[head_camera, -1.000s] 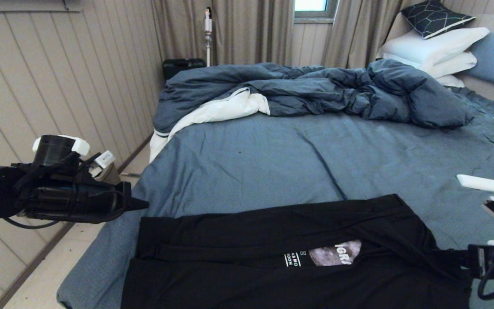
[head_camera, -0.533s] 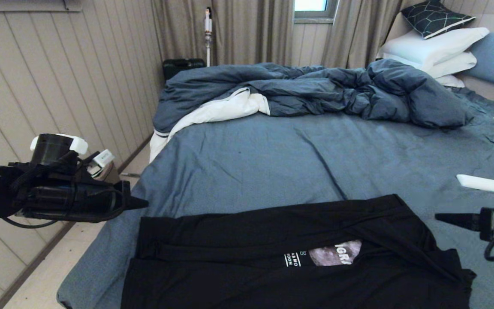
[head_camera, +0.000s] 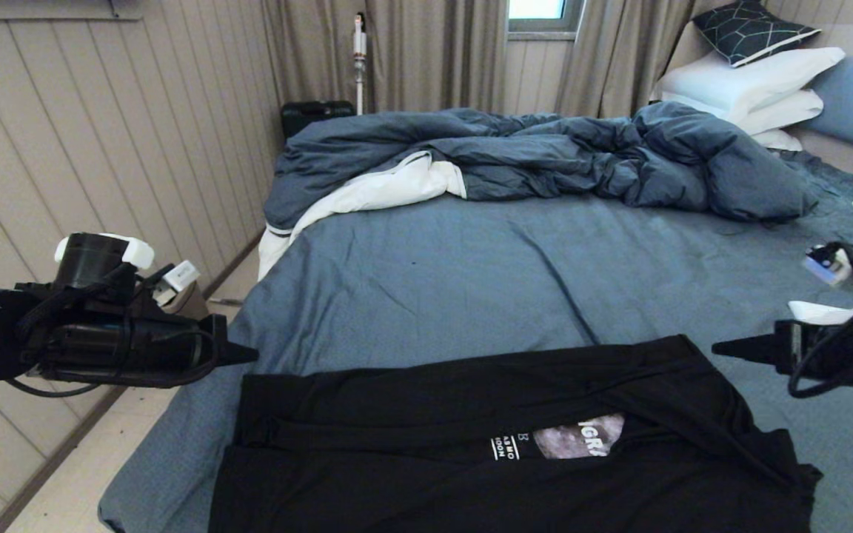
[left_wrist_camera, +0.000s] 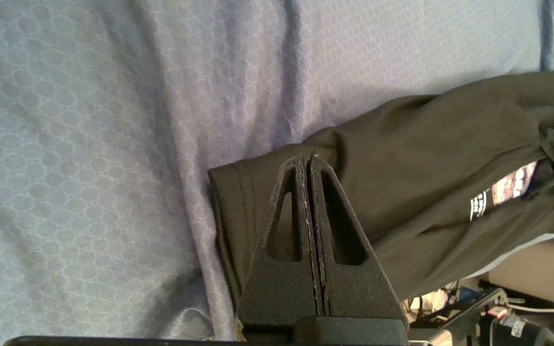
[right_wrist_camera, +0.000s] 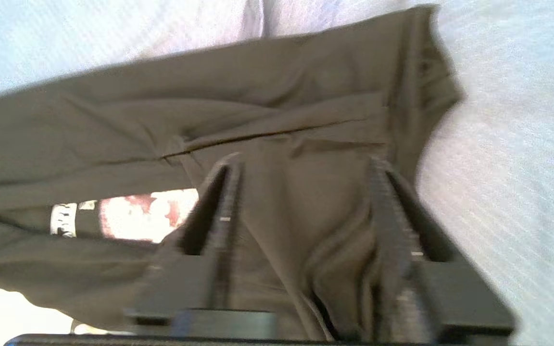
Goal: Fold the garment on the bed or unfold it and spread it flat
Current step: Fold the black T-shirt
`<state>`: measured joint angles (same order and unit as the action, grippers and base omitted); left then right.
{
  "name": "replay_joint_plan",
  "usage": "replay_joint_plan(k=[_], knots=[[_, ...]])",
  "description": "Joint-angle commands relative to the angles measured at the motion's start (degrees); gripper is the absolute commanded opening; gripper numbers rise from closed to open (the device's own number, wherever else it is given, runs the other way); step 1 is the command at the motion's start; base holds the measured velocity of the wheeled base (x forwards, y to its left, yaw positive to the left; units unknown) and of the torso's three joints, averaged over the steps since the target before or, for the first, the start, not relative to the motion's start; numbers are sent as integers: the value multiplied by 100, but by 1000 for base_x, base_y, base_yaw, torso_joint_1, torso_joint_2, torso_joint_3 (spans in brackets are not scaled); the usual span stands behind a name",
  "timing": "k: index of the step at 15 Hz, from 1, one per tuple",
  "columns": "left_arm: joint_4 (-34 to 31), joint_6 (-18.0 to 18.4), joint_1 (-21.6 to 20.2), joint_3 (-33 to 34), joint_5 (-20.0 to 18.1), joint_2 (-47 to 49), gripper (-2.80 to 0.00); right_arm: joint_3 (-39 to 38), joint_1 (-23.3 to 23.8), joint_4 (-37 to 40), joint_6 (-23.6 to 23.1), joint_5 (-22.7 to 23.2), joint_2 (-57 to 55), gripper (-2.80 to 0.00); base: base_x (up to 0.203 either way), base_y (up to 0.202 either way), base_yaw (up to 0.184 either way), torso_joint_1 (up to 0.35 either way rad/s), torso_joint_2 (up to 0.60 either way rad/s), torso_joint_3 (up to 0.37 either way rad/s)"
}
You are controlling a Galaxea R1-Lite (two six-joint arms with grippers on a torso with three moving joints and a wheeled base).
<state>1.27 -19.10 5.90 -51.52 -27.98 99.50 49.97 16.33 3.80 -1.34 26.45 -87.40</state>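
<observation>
Raised and drawn clear of the garment's right edge is the right hand (head_camera: 723, 347), which a second ago sat low at that corner with cloth at its tips; the corner it left now lies dropped on the sheet. No other shift is seen.

On the left, the left hand (head_camera: 249, 354) is held level above the bed's left edge, just off the garment's (head_camera: 515, 444) far left corner, its two fingers (left_wrist_camera: 327, 192) pressed together on nothing. In the middle, the garment is laid across the near part of the bed (head_camera: 471, 281), partly folded: a long lengthwise fold runs across it and only a strip of the moon print and lettering (head_camera: 578, 437) is left showing. Behind it, the duvet (head_camera: 545, 155) is bunched well apart, toward the far side. On the right, the right hand hangs above the sheet, just beyond the garment's right side; in its wrist view the fingers (right_wrist_camera: 219, 202) are spread, with the garment's cloth in view between them.

The cloth is judged light, limp and thin, so it will sag and drag rather than hold shape. A corner or hemmed edge, such as the stitched hem (left_wrist_camera: 238, 192) by the left hand, is judged the best hold, pinched through both layers and matched by the other side.
</observation>
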Motion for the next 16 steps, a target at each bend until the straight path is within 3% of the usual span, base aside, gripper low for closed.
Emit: replay_joint_plan(k=[1,9,16], knots=[[5,-15,-1,5,-15,38,-280,71,-155,-11,1,-131,-384,-280,0,0,0,0,0,0],[5,-15,-1,45,-24,189,-280,906,-185,-97,11,-626,-1552,-280,0,0,0,0,0,0],[14,-7,8,28,-24,314,-280,998,-185,-232,-59,-640,-2074,-280,0,0,0,0,0,0]])
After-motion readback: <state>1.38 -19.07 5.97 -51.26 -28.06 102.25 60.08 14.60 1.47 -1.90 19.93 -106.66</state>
